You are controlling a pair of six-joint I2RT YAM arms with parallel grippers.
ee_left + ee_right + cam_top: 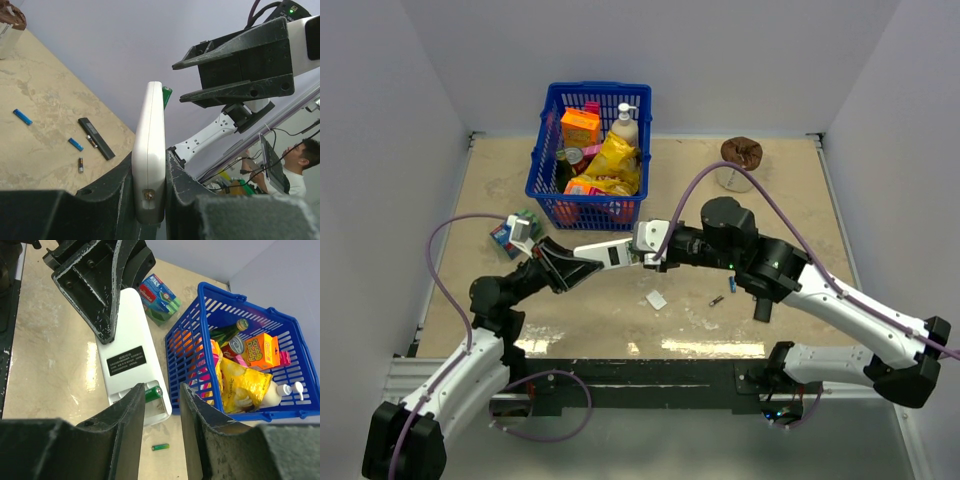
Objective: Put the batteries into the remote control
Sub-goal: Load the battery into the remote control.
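My left gripper (pixel 149 167) is shut on the white remote control (pixel 150 145) and holds it above the table, its dark label face (pixel 125 360) up in the right wrist view. The battery bay at its free end is uncovered, and a green battery (pixel 155 392) lies in it, its tip (pixel 166 95) showing past the remote's edge. My right gripper (pixel 162 390) hovers at that end, jaws apart with nothing between them. Another green battery (pixel 160 446) lies on the table below. Two blue batteries (pixel 22 116) (pixel 75 144) and a dark one (pixel 80 165) lie farther off.
A blue basket (pixel 545 150) of groceries stands at the back, close to the remote's end. A colourful pack (pixel 512 231) lies left of it. A small white cover piece (pixel 656 299), a slim black remote (pixel 96 138) and a cup with a brown lump (pixel 741 155) are on the table.
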